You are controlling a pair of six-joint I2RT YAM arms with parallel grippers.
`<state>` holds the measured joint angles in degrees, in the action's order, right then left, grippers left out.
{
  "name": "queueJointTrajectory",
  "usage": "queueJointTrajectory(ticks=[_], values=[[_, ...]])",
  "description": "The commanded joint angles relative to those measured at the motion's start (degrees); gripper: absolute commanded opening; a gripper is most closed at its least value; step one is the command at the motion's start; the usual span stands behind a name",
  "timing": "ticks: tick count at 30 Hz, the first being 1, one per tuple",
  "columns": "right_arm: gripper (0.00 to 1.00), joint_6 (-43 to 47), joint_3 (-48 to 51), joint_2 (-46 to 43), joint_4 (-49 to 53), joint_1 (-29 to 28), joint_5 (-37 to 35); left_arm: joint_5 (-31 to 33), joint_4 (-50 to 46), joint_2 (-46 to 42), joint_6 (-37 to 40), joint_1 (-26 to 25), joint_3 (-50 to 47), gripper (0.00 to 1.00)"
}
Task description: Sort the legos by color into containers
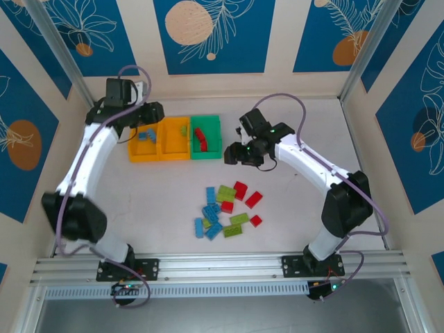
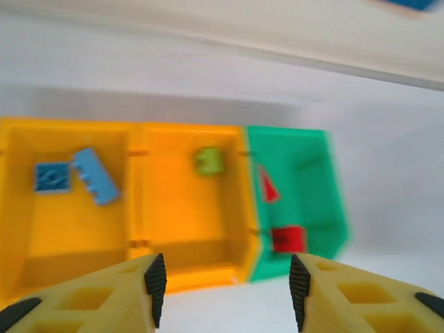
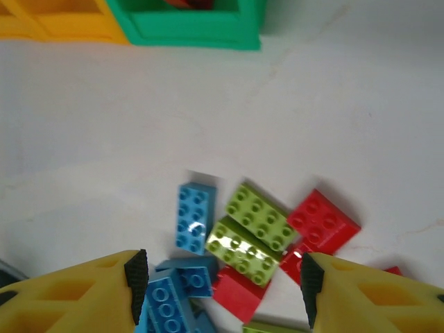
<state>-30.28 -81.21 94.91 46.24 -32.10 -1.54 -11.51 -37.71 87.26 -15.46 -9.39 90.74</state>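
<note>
**Both grippers open and empty, one over the bins, one aimed at the pile**

Right gripper [image 3: 223, 288] hangs with its jaws spread wide and nothing between them. Just ahead of its fingertips lies the loose pile of legos [image 1: 225, 208]: a blue oblong brick [image 3: 195, 217], two lime green bricks [image 3: 243, 251] stacked crookedly against each other, and a red brick [image 3: 323, 220] touching them on the right. Further out from the fingers stands the green bin [image 3: 191, 31]. The bricks overlap, so a clean pinch probably calls for one at the edge of the heap, such as the blue oblong.

Left gripper [image 2: 225, 288] is likewise parted and carries nothing. It hovers over the near wall of the row of containers. Beyond its left finger sits the left orange-yellow bin [image 2: 66, 132], holding a blue square brick [image 2: 52, 177] and a blue oblong [image 2: 96, 176]. Straight ahead, the middle orange-yellow bin [image 2: 187, 128] holds one lime green brick [image 2: 209, 161]. Off its right finger the green bin holds red bricks [image 2: 288, 238]. So each bin has its colour, and most bricks remain on the table [image 1: 298, 125].
</note>
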Motion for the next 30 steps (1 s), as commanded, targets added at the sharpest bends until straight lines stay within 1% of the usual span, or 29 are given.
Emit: queueJointTrajectory(ticks=[1, 5, 7, 10, 14, 19, 24, 26, 30], values=[[0.63, 1.6, 2.2, 3.6, 2.7, -0.7, -5.0, -7.6, 2.2, -8.6, 7.9, -4.5, -7.1, 0.58], [0.65, 5.4, 2.5, 8.4, 3.7, -1.2, -5.2, -12.6, 1.4, -18.7, 22.1, -9.2, -16.7, 0.71], [0.69, 7.8, 2.6, 10.0, 3.2, -1.8, -5.5, -15.0, 1.1, -23.0, 27.4, -10.1, -21.4, 0.78], [0.72, 10.5, 2.1, 12.9, 3.1, -2.1, -7.1, -15.5, 1.9, -28.6, 31.1, -10.3, -27.3, 0.85], [0.71, 12.6, -0.1, 17.1, 5.0, -2.1, -9.1, -14.8, 1.5, -32.0, 33.4, -10.3, -30.2, 1.0], [0.7, 14.0, -1.1, 19.7, 5.8, -2.1, -7.1, -13.2, 1.7, -31.4, 33.9, -10.3, -30.3, 1.0], [0.64, 10.5, -0.9, 21.2, 6.6, -0.9, -10.1, -13.3, 3.1, -29.7, 33.4, -10.3, -30.2, 1.0], [0.59, 8.6, -0.2, 20.9, 6.4, 0.5, -10.5, -12.9, 3.5, -29.1, 33.0, -10.3, -30.1, 1.0], [0.46, 6.7, 2.1, 19.3, 4.8, 2.8, -9.3, -12.6, 4.0, -28.8, 32.2, -10.3, -30.6, 1.0]])
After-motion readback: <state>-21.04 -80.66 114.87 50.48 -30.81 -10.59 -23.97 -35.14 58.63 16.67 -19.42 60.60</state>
